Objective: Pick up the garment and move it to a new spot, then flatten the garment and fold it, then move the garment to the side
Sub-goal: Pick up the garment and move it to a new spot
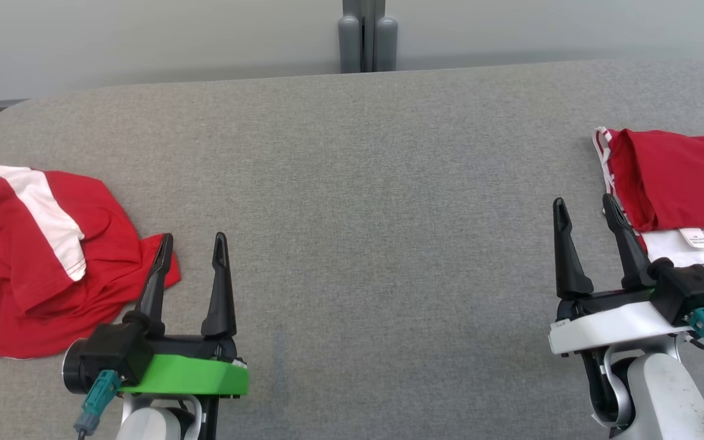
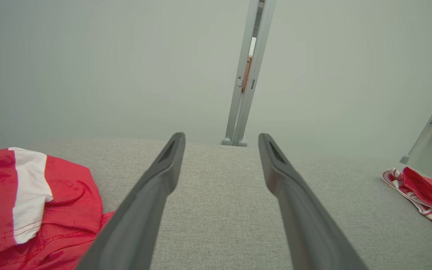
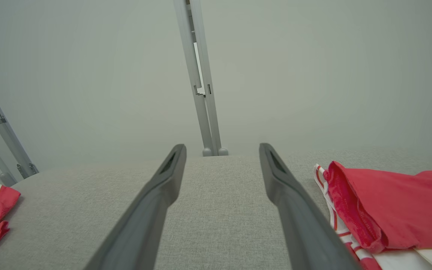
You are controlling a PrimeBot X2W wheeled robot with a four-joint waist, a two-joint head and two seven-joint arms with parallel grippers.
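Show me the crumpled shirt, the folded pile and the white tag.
Crumpled shirt (image 1: 16, 287): head view, on its red body.
Folded pile (image 1: 682, 177): head view, on the red top layer.
White tag (image 1: 696, 238): head view, on its middle.

My left gripper (image 1: 194, 238), two long dark tapered fingers on a bright green wrist plate (image 1: 193, 376), sits low at my left with its jaws spread wide. A teal cable plug (image 1: 98, 397) juts from its outer side, above my pale left forearm (image 1: 147, 425). My right gripper (image 1: 583, 200), the same dark fingers on a white wrist plate (image 1: 608, 327), sits low at my right, jaws just as wide and leaning slightly left, carried on my pale right forearm (image 1: 663, 391). Both wrists point their fingers forward, and neither pair is closed on anything.
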